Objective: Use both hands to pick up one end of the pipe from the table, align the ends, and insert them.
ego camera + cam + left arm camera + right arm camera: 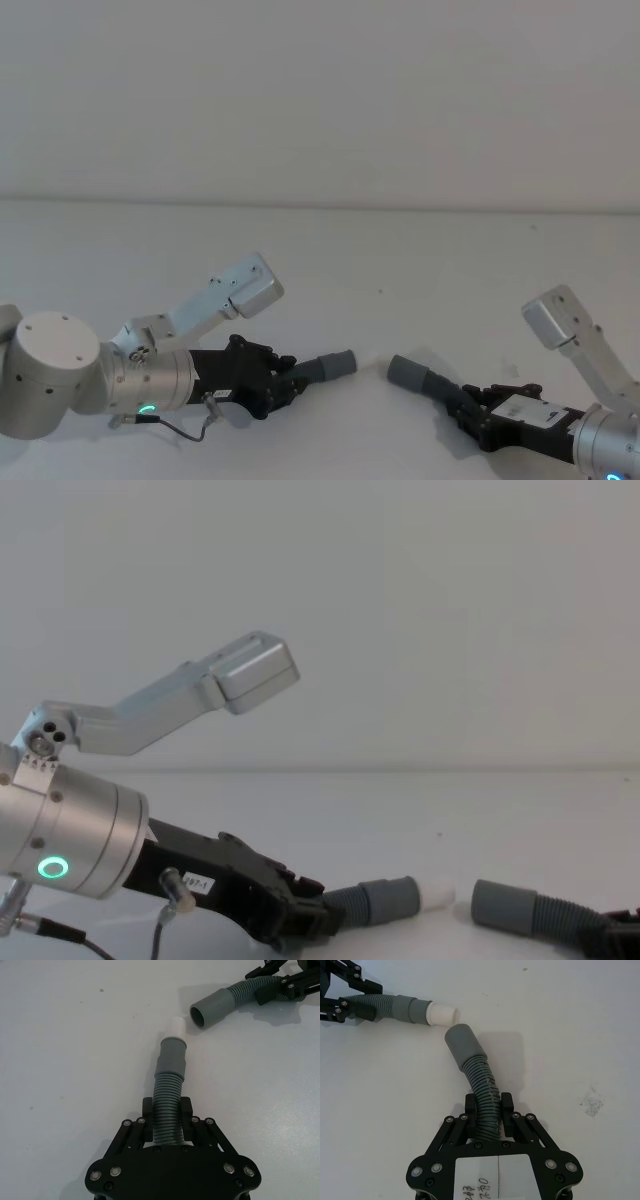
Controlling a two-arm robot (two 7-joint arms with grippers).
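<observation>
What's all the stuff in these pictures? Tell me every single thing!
table: one, white, under everything.
pipe: two pieces, dark grey and ribbed, one clamped in each gripper.
white-tipped end: one, grey cuff with a white tip, ahead of the left gripper.
socket end: one, plain grey, ahead of the right gripper, close to the white tip but not joined.
specks: one small patch, grey, on the table near the right gripper.
left gripper: one, black, shut on the pipe.
right gripper: one, black, shut on the pipe.
</observation>
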